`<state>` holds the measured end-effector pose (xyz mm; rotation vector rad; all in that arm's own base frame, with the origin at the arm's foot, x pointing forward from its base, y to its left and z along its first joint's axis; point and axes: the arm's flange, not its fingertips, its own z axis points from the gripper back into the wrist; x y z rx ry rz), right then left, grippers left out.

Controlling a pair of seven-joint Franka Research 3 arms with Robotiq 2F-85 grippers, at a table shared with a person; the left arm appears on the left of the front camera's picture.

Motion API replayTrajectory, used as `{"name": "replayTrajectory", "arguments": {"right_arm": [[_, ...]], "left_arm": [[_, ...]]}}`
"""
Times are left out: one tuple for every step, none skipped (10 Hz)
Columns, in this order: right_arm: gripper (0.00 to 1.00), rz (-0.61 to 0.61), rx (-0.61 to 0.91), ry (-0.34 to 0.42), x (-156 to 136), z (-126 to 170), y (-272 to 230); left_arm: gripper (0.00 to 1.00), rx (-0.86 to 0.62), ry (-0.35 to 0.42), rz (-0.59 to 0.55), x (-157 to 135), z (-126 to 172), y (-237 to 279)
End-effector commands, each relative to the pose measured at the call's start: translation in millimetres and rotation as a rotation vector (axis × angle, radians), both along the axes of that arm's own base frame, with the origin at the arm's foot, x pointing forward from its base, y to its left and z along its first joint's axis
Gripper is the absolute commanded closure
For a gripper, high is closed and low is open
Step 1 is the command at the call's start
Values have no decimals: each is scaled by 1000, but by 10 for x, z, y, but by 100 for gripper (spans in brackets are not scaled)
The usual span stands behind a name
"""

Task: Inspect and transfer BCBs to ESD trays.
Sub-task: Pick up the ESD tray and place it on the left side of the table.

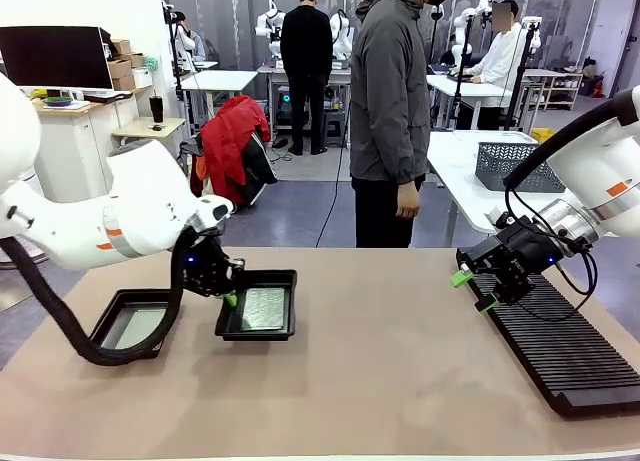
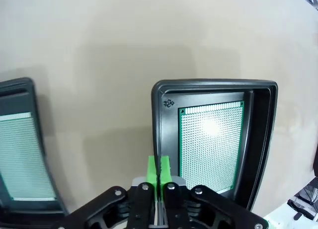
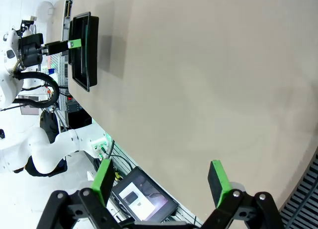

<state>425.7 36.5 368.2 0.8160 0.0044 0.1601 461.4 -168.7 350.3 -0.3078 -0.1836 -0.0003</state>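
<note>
Your left gripper (image 2: 159,170) is pinching the tray (image 2: 160,110) rim, board (image 2: 211,142) lying inside; keep it level while carrying it above the surface (image 1: 380,361). Right gripper (image 1: 474,290) is hanging open over the rack (image 1: 560,351)

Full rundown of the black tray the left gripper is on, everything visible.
The shallow black plastic rectangular tray with a raised flared rim and rounded corners is held above the tan tabletop, right of an identical second tray. A green perforated circuit board lies flat on its floor, glare on its face. A small embossed mark sits in one inner corner. The left gripper has its green-padded fingers shut on the tray's rim wall.
</note>
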Motion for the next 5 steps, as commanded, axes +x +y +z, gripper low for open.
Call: {"name": "replayTrajectory", "arguments": {"right_arm": [[0,-3,-5,-2,0,2,-8],[0,-3,-5,-2,0,2,-8],[0,-3,-5,-2,0,2,-8],[0,-3,-5,-2,0,2,-8],[0,-3,-5,-2,0,2,-8]], "left_arm": [[100,-22,-1,-17,-107,17,299],[100,-18,-4,-13,-105,12,427],[100,-16,-10,-13,-96,0,531],[100,-13,-8,-7,-84,-26,624],[100,-8,-8,-9,-73,-61,692]]}}
